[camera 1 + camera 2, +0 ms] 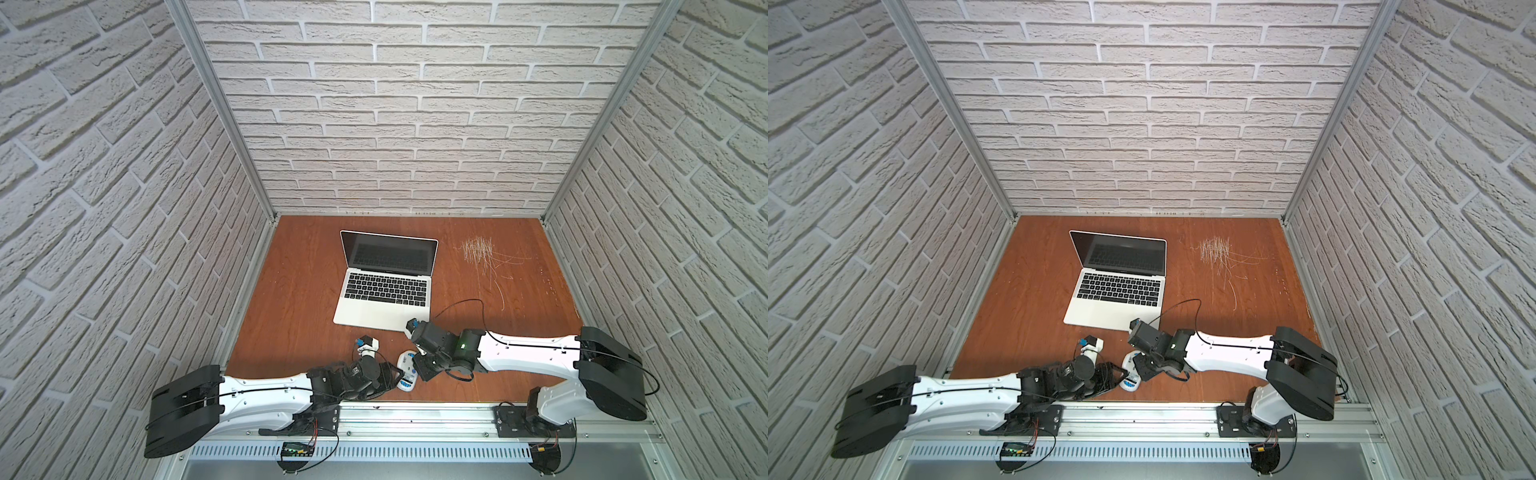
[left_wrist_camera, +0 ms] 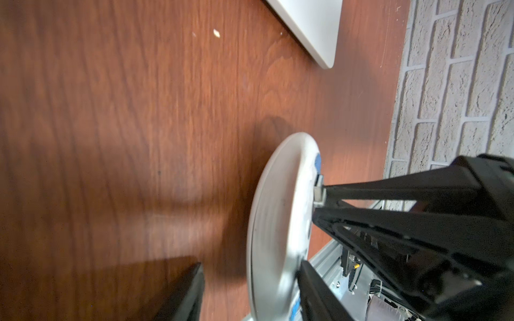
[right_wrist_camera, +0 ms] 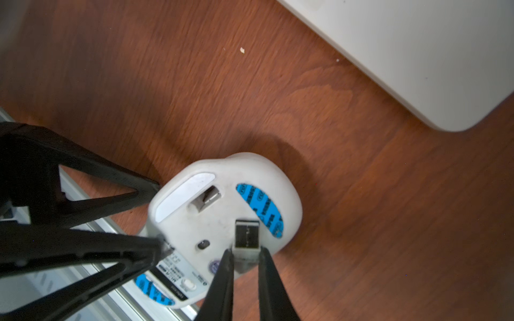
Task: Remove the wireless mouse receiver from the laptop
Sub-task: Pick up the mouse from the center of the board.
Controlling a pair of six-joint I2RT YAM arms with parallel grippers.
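Observation:
The silver laptop (image 1: pixel 386 291) (image 1: pixel 1117 286) stands open on the brown table, and its near corner shows in the right wrist view (image 3: pixel 417 55). My right gripper (image 3: pixel 244 251) is shut on the small metal receiver (image 3: pixel 247 236) (image 2: pixel 319 191), clear of the laptop and just over the white mouse (image 3: pixel 222 222) (image 1: pixel 406 372). The mouse shows its underside, with blue pads and an empty slot (image 3: pixel 207 198). My left gripper (image 2: pixel 250 265) straddles the mouse (image 2: pixel 275 222). One of its fingers (image 2: pixel 308 280) touches the underside. The other finger (image 2: pixel 192 291) stands apart from the mouse.
The aluminium rail (image 1: pixel 415 415) runs along the table's front edge, right in front of the mouse. Pale scratch marks (image 1: pixel 478 249) lie at the back right of the table. Brick-patterned walls close in three sides. Both arms meet near the front middle.

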